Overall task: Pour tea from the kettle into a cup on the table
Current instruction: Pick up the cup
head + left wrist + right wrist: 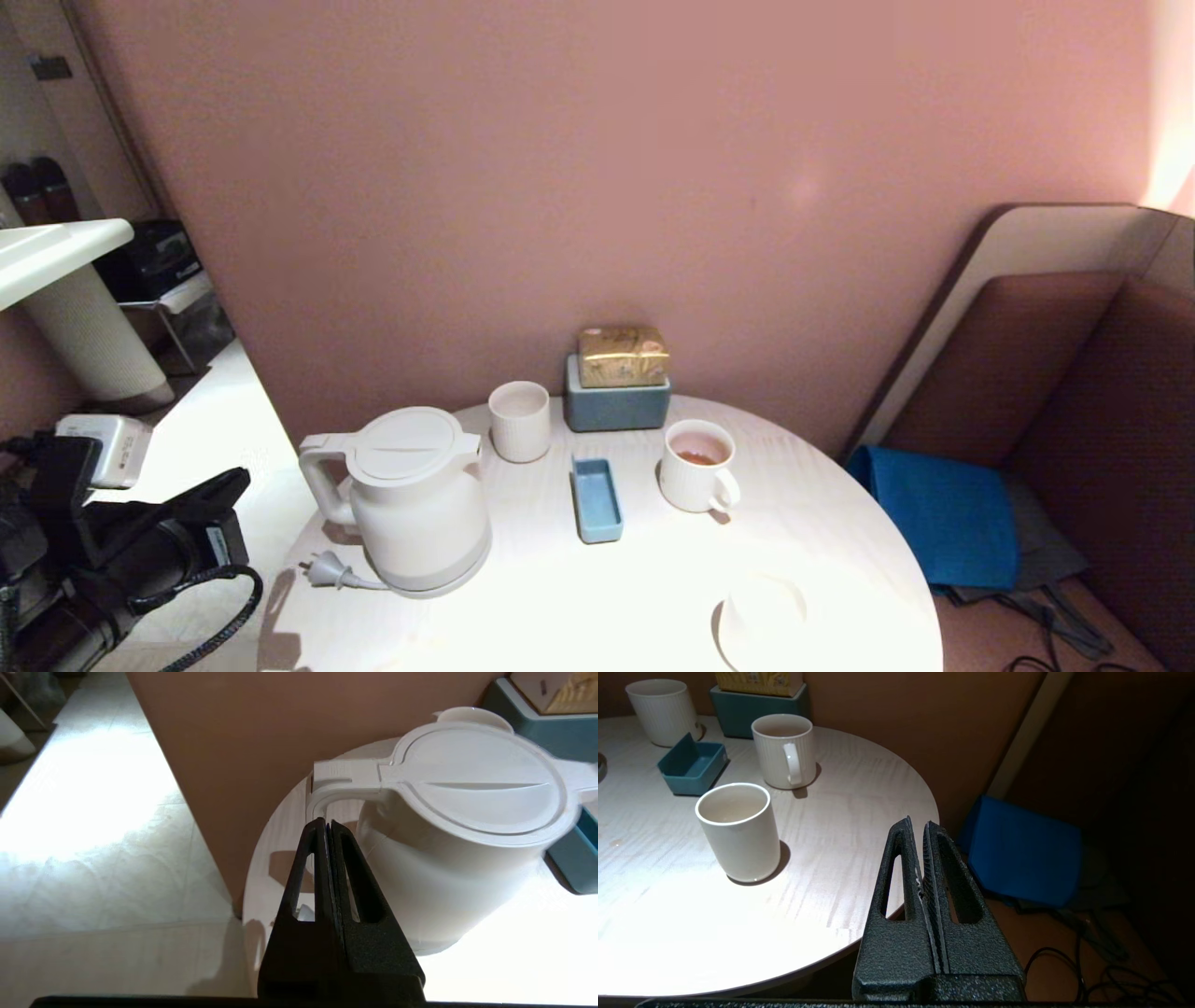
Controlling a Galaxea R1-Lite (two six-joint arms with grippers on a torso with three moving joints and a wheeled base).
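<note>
Left claw (328,823): pressed together, empty, just left of kettle (417,499) handle (reopen before grasping).
Cup (696,466): right, holds tea.
Right claw (917,823): pressed together, parked.

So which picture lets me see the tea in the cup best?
The head view: it looks down into the cup, so the reddish tea shows. The right wrist view sees the cup from the side, its inside dim. The left wrist view misses it.
</note>
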